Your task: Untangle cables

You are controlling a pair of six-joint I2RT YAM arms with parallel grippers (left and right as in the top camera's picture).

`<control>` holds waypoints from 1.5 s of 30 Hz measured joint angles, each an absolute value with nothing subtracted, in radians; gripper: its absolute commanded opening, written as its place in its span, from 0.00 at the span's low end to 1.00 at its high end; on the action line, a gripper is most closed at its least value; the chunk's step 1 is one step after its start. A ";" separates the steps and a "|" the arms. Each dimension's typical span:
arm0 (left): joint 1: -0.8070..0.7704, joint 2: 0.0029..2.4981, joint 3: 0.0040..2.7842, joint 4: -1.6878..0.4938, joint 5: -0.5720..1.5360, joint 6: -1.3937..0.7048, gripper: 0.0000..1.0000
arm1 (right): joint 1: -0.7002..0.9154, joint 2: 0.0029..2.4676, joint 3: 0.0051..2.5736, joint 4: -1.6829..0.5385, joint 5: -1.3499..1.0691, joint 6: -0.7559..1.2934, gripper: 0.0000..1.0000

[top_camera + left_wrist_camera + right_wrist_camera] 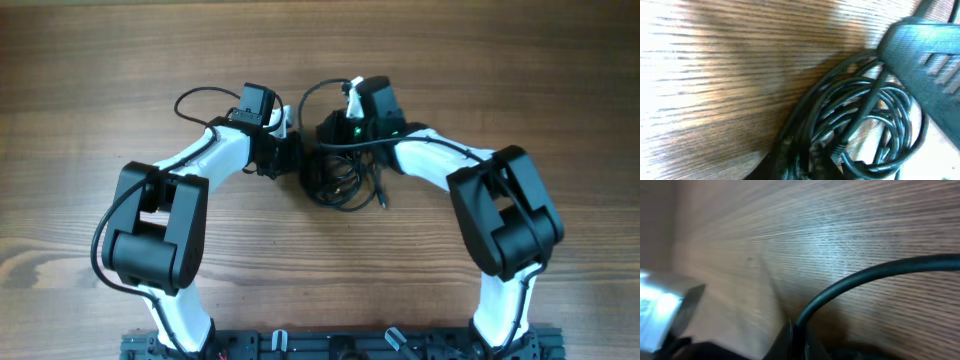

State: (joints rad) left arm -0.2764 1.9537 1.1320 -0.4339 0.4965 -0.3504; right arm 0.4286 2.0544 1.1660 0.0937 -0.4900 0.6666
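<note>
Right end effector point(328, 140) was pinched together at the limp, light cables point(340, 182); left end effector point(288, 155) couldn't be read; your best hold looked an outer loop.

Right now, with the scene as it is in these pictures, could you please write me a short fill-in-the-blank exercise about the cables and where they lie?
1. The cables are all ___ in colour.
2. They lie on a table whose top is made of ___.
3. In the overhead view, the bundle sits ___ the left arm and the right arm.

Missing words: black; wood; between.
</note>
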 measured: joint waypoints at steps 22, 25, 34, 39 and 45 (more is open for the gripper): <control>-0.282 1.952 1.142 -0.440 0.422 -0.291 0.35 | 0.135 1.692 1.166 -0.297 -0.894 0.559 0.04; -0.281 1.950 1.142 -0.441 0.424 -0.291 0.37 | 0.107 1.618 1.167 -0.449 -0.809 0.418 0.04; -0.252 1.759 1.142 -0.569 0.320 -0.257 0.56 | 0.064 1.454 1.166 -0.595 -0.671 0.125 0.05; -0.155 1.737 1.142 -0.599 0.239 -0.292 0.57 | 0.064 1.288 1.168 -0.559 -0.676 0.044 0.04; -0.067 1.737 1.141 -0.603 0.262 -0.313 0.59 | 0.066 1.157 1.169 -0.393 -0.931 -0.035 0.04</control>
